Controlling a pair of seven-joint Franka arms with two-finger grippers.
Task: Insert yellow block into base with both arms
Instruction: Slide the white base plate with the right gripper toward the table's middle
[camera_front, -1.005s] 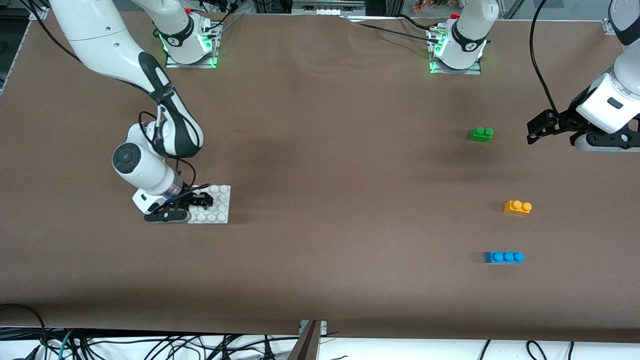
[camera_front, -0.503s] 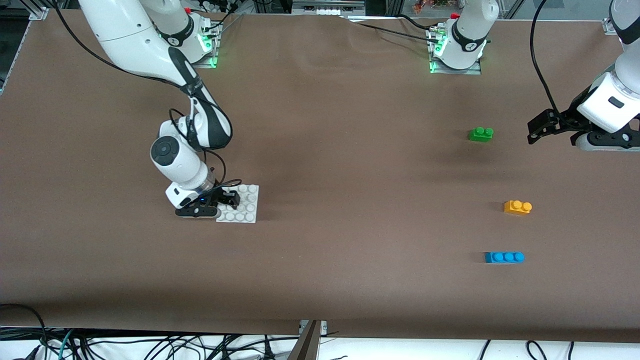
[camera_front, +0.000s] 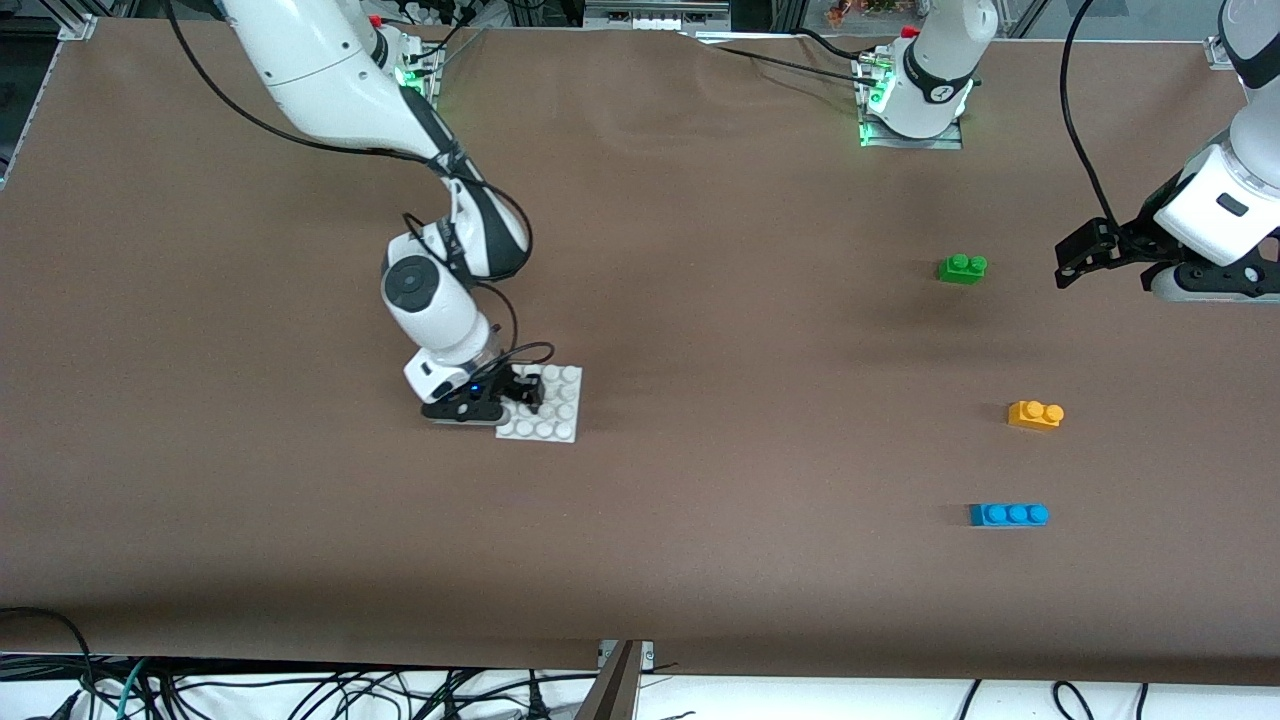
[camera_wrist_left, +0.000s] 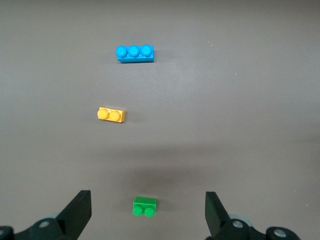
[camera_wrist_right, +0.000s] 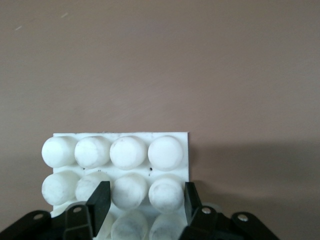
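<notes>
The brown surface (camera_front: 700, 330) carries everything. The right tool (camera_front: 515, 397) grips the white base (camera_front: 553, 412) by its edge, toward the right arm's end. The left tool (camera_front: 1075, 262) waits spread wide above the left arm's end. There the yellow block (camera_front: 1035, 414) lies between the green brick (camera_front: 962, 268) and blue brick (camera_front: 1008, 514).

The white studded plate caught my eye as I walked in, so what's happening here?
The right gripper is shut on the base, holding it by one edge low over the table. The left gripper waits open above the left arm's end of the table, near the green brick. The yellow block lies untouched, with the blue brick nearer the front camera.
</notes>
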